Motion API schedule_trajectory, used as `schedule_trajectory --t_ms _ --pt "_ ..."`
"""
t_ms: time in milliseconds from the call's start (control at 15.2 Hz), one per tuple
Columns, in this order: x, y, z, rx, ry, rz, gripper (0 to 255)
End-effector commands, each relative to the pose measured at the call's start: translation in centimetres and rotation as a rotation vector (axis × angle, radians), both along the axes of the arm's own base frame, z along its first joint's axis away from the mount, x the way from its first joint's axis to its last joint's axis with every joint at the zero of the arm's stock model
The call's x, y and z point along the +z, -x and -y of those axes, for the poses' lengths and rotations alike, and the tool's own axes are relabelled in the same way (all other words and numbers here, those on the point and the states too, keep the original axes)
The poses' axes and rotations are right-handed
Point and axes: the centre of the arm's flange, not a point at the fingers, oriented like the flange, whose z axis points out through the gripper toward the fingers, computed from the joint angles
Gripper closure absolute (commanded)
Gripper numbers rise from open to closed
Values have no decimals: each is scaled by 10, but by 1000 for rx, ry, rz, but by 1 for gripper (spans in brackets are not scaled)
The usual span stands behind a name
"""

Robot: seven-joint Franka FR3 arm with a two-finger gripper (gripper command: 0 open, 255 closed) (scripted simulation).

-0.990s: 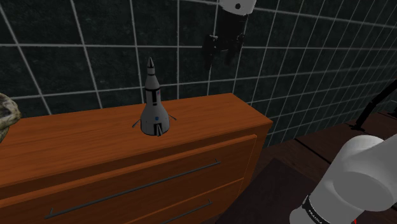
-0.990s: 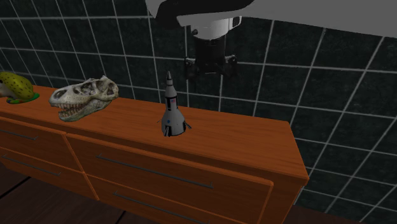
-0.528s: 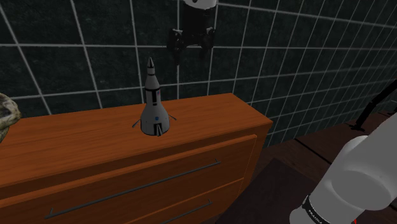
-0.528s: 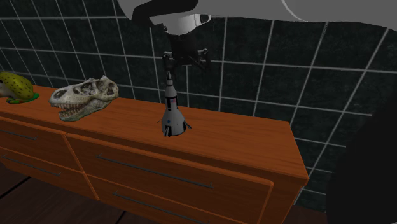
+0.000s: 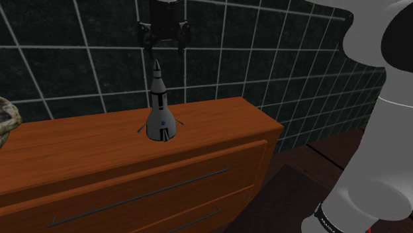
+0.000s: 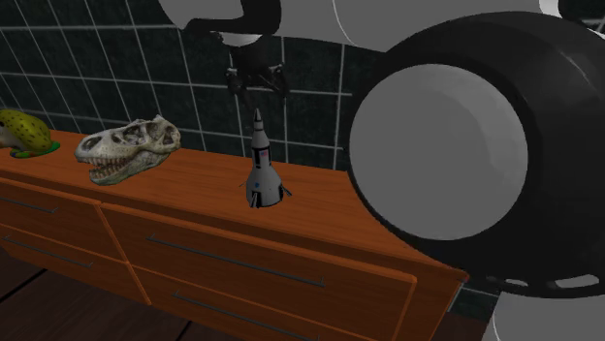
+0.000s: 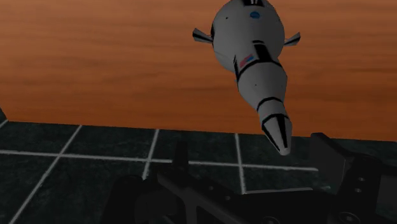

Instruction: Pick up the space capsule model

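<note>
Count, taken across the second exterior view from its left: one green figure [image 6: 23, 131] at the far end of the dresser [image 6: 368, 218], cut by the frame edge, its form not determinable. One dinosaur skull [image 6: 129, 148], pale, lies beside it with the jaws pointing towards that view's left. One rocket model [image 6: 260, 165], white with black bands and small fins at its base, stands upright on the dresser top. It is well apart from the skull and towards the dresser's right-hand end. One white arm [image 6: 441, 145], whose large joint lies close to that camera. The dresser is orange-brown wood with long dark handles on its drawer fronts. Behind it is a wall [image 6: 116, 68] of dark tiles with pale joints.

One end effector [image 5: 164, 45], all black, hangs directly above the rocket model's nose and points down. Its fingers [image 7: 182, 153] are released and stand wide apart. They grip nothing and touch nothing. In the wrist view the nose tip lies between the two fingers, nearer one than the other, with a gap to each. In the shoulder view the fingertips sit just above the nose, clear of it.
</note>
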Motion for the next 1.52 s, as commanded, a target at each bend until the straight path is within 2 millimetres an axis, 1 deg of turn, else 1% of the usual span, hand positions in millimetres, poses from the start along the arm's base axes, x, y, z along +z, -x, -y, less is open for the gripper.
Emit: schedule_trajectory --t_ms 0,66,528,660,726,1254,1320,1452 --pt "3 -23 -21 -34 3 10 0" --pt "4 -29 -25 -41 4 13 0" --pt "-33 -29 -25 -41 4 13 0" --pt "-36 -29 -25 -41 4 13 0" --pt "-37 -29 -25 -41 4 13 255" --pt "-38 -29 -25 -41 4 13 255" --pt "-36 -29 -25 -41 4 13 255" --pt "-26 -29 -25 -41 4 13 255"
